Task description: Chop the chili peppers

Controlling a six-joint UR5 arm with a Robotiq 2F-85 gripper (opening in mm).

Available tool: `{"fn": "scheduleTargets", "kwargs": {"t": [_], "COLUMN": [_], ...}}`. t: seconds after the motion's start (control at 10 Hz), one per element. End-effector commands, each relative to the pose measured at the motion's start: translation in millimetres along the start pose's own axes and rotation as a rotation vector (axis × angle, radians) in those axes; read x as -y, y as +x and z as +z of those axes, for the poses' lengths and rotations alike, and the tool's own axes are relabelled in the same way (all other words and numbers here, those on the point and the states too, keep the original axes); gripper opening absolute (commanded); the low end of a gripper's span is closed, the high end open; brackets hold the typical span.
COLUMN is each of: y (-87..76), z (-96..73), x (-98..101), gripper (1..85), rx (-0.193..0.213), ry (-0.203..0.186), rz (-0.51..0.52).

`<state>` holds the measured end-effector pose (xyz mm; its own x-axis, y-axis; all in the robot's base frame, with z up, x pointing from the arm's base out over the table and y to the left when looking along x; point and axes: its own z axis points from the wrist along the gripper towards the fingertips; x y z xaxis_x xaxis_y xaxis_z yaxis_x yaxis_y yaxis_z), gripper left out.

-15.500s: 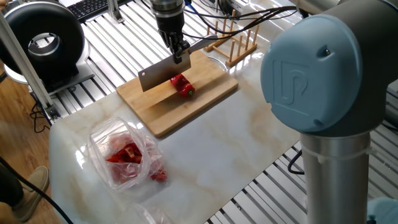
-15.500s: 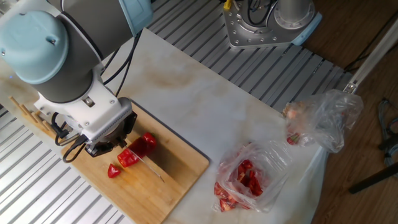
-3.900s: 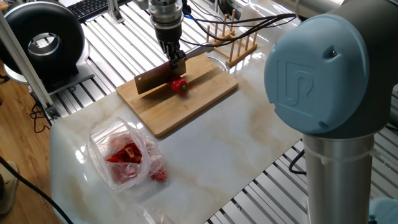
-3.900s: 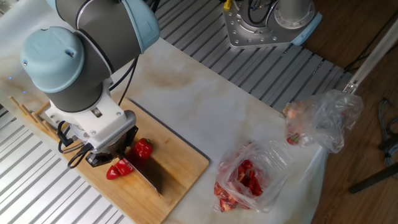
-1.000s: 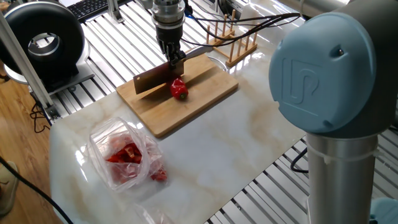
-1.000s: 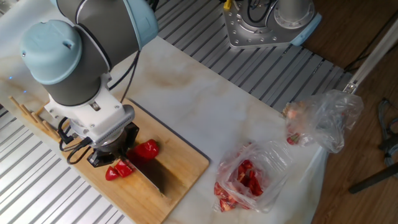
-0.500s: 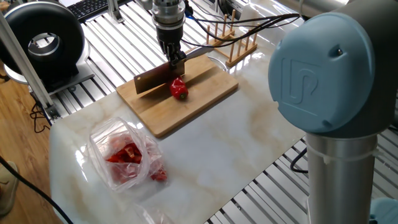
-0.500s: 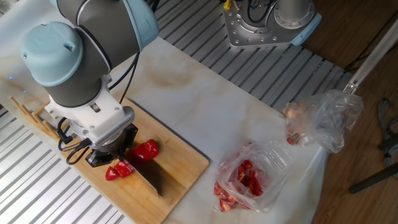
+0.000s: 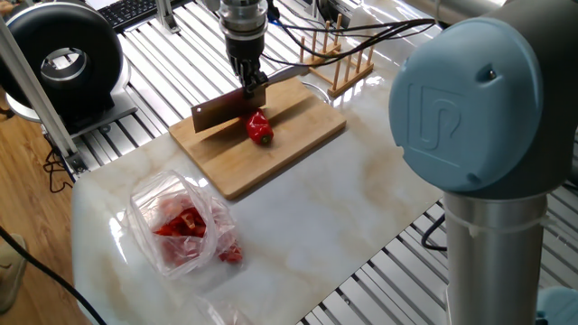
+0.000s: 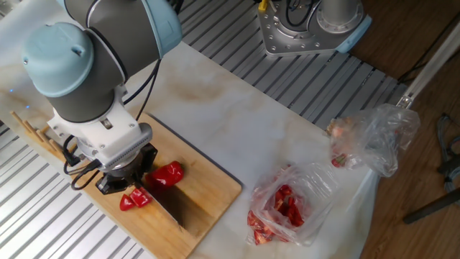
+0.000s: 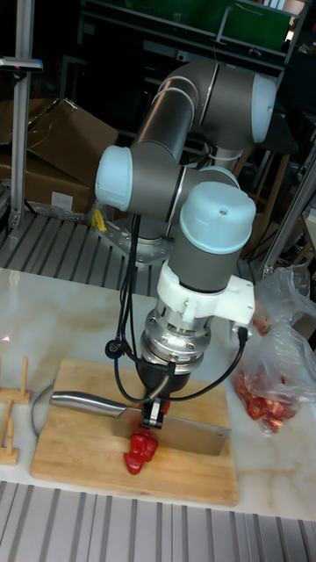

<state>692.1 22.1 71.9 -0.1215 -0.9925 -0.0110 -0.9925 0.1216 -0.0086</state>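
A red chili pepper (image 9: 260, 129) lies on the wooden cutting board (image 9: 289, 149). From the other side I see it as a larger piece (image 10: 167, 173) with small cut pieces (image 10: 134, 200) beside it, separated by the cleaver blade (image 10: 169, 208). My gripper (image 9: 250, 87) is shut on the back of the cleaver's blade, and the blade (image 9: 219, 114) hangs just above the board behind the chili. In the tall view, the gripper (image 11: 156, 413) holds the cleaver (image 11: 189, 435) directly over the red pieces (image 11: 139, 450). The arm's wrist hides the fingers in the other fixed view.
A see-through plastic bag with red pieces (image 9: 181, 226) lies on the marble top near the front corner. A second crumpled bag (image 10: 374, 140) sits at the table's edge. A wooden rack (image 9: 339, 59) stands behind the board. A black round device (image 9: 63, 59) is at the far left.
The cleaver has come down slightly and the wrist has shifted a little toward the cut end. The small cut pieces have slid a bit away from the larger piece.
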Motion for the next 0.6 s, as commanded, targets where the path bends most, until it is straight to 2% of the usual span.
{"fn": "scheduleTargets", "kwargs": {"t": [0.0, 0.4, 0.5], "y": [6.1, 9.3, 13.3], "z": [-3.4, -3.9, -4.8], "x": [6.1, 8.1, 9.6], "gripper": [1.3, 1.3, 1.3], "rx": [0.001, 0.003, -0.007], "ry": [0.011, 0.013, 0.016], "rz": [0.006, 0.002, -0.006]}}
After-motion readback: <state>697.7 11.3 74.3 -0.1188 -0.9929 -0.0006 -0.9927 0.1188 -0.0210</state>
